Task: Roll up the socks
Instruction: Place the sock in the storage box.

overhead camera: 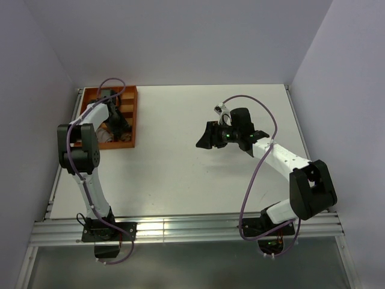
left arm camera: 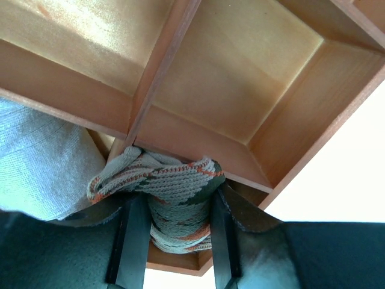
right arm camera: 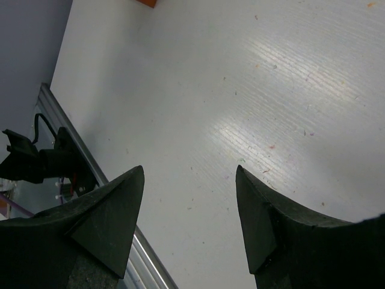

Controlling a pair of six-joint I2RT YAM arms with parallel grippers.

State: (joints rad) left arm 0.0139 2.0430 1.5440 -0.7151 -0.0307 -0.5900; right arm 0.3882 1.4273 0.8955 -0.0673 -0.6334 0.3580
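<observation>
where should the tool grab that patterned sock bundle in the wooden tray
Across the middle of the patterned sock, coming straight down from above: it sits bunched in a compartment of the wooden tray, whose walls block the sides. The left tool straddles it that way.

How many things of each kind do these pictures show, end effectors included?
Black two-finger end effectors, left and right: 2
Orange wooden divided tray: 1
Patterned knitted sock bundle: 1
Plain grey knitted fabric piece: 1
Total: 5

Left pincer (overhead camera: 118,124) inside orange tray (overhead camera: 134,113)
</observation>
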